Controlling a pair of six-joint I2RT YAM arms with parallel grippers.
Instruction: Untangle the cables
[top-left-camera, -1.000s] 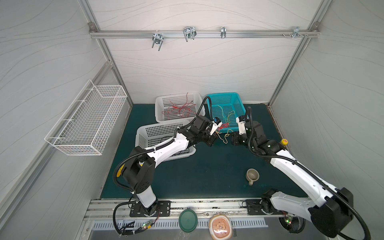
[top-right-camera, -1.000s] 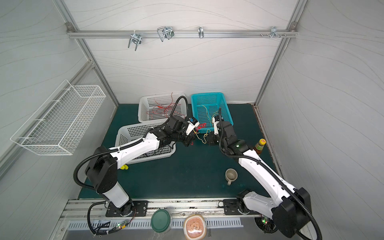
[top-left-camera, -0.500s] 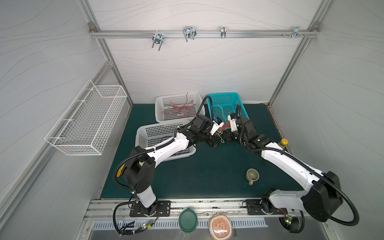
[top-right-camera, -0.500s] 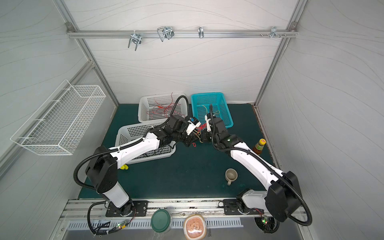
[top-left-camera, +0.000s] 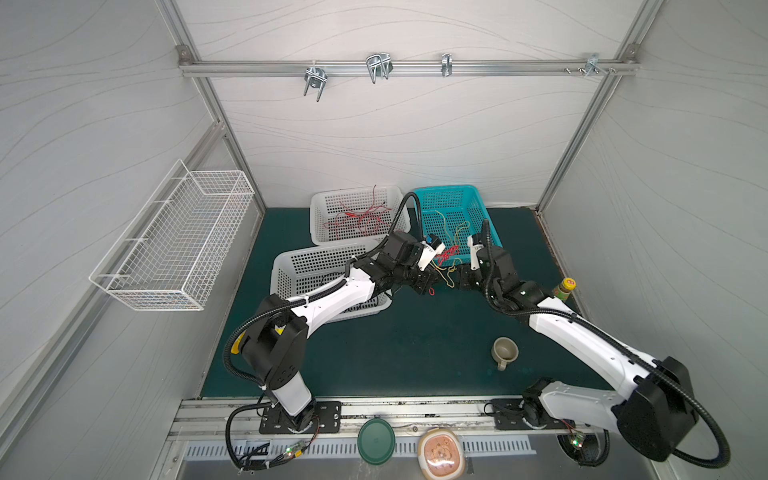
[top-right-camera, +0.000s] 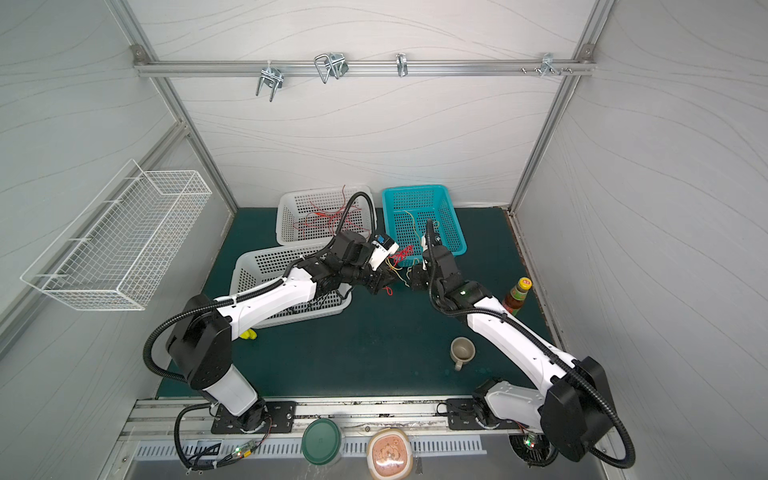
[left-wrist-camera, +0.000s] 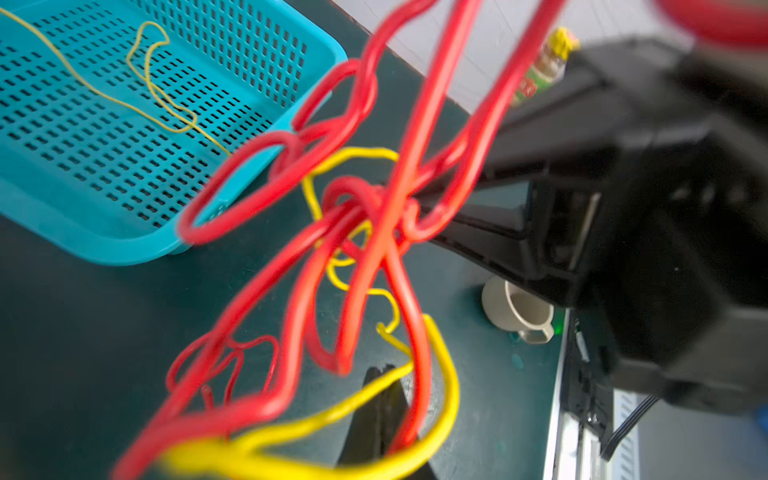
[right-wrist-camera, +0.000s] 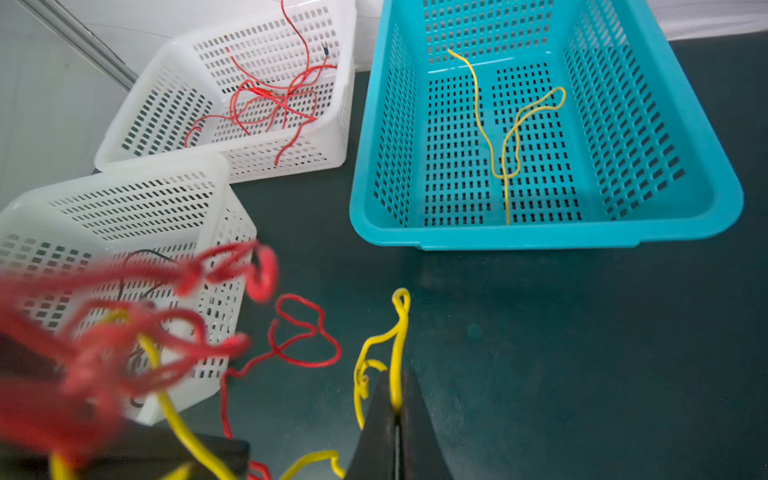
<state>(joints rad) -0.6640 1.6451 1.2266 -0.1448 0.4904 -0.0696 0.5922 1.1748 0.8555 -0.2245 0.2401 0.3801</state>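
Over the green bench (top-left-camera: 395, 353), my left gripper (left-wrist-camera: 381, 411) and right gripper (right-wrist-camera: 395, 399) clamped the cables (left-wrist-camera: 357, 208); pulling apart might tighten their knot.

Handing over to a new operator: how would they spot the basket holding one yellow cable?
Near the back of the green mat, find the rightmost basket, one yellow cable lying inside. Only it is teal; the two white baskets sit to its left in both top views.
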